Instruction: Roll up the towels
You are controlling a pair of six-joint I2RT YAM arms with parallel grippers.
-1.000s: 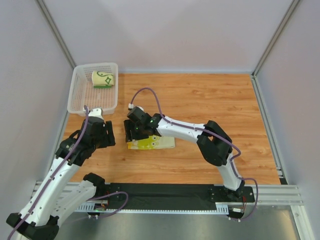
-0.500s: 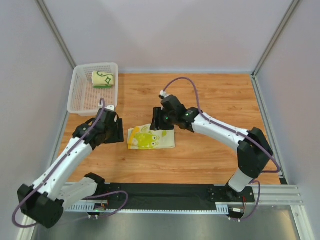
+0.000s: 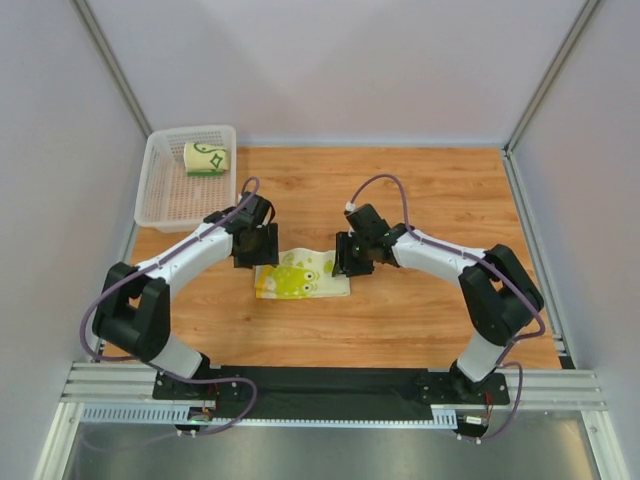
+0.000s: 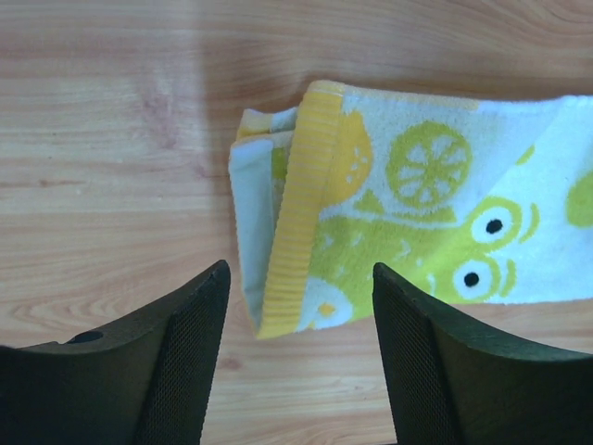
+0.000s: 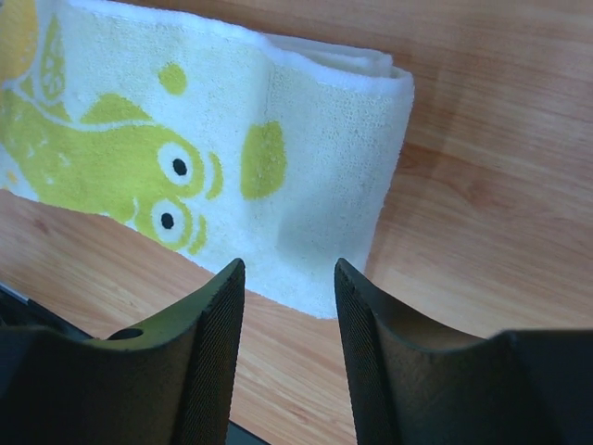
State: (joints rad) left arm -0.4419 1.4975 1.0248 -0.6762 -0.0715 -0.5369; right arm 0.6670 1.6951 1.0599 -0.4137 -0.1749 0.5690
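The cream towel with yellow-green blotches [image 3: 302, 275] lies folded flat on the wooden table; it shows in the left wrist view [image 4: 408, 204] with its orange-yellow edge and in the right wrist view [image 5: 222, 167]. My left gripper [image 3: 254, 246] is open and empty, just above the towel's left end [image 4: 298, 306]. My right gripper [image 3: 352, 256] is open and empty over the towel's right end [image 5: 289, 297]. The cream towel with dark green lines [image 3: 207, 158] sits rolled in the white basket [image 3: 160, 195].
The white mesh basket stands at the table's far left corner. White walls enclose the table on three sides. The black rail with the arm bases [image 3: 330, 383] runs along the near edge.
The left arm swung right and forward to the towel's left end. The right gripper moved right, off the towel's middle to its right end. The towel now lies uncovered.
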